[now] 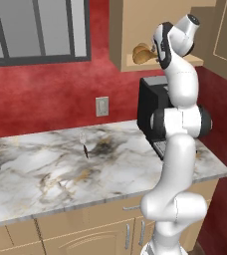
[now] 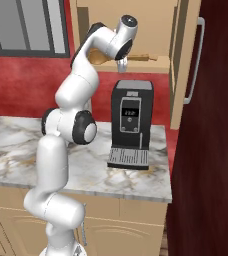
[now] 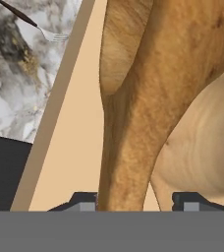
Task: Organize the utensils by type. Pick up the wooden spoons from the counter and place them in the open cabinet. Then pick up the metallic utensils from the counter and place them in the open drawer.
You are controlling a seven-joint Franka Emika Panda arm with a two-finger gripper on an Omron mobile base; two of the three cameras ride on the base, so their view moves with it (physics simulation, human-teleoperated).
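Note:
Two tan wooden spoons (image 1: pixel 143 54) lie on the shelf of the open cabinet (image 1: pixel 197 61). My gripper (image 1: pixel 163 63) hangs over them and points down, also seen from the right (image 2: pixel 122 66). In the hand view, one spoon's handle (image 3: pixel 128 147) runs up between my fingertips (image 3: pixel 84 204). It meets the left tip, with a gap to the right one, so the gripper is open. The other spoon's bowl (image 3: pixel 207 147) lies beside it. A small metallic utensil lies on the marble counter (image 1: pixel 36 174). This dark-handled fork (image 3: pixel 45 30) shows below the shelf edge.
A black coffee machine (image 2: pixel 131 120) stands on the counter right under the cabinet. The cabinet's door (image 2: pixel 186 55) stands open to the right. A wall outlet (image 1: pixel 102 106) and a window (image 1: pixel 36 30) are on the red wall at left.

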